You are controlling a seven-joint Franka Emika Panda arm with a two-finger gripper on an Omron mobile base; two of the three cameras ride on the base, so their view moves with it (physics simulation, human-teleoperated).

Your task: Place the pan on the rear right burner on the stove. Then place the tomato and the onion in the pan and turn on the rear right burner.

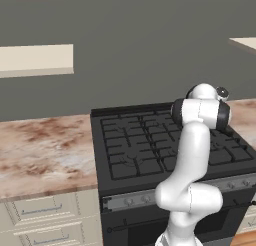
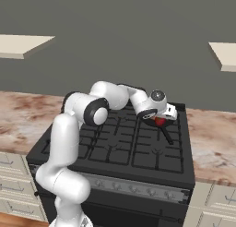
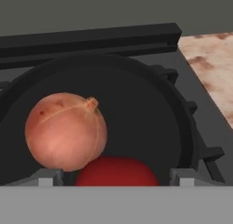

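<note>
On the stove's (image 2: 115,143) rear right burner, pan (image 3: 150,109) holds onion (image 3: 66,129) and tomato (image 3: 116,172); hand (image 3: 116,175), fingers apart, grips nothing. Only the burner knob remains.

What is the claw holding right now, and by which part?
Nothing. The claw stands open over the pan, where the onion and tomato lie free.

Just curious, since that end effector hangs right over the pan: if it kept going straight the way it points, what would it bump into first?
Most likely the tomato, lying between the end effector fingertips beside the onion in the pan; depth is unclear.
</note>
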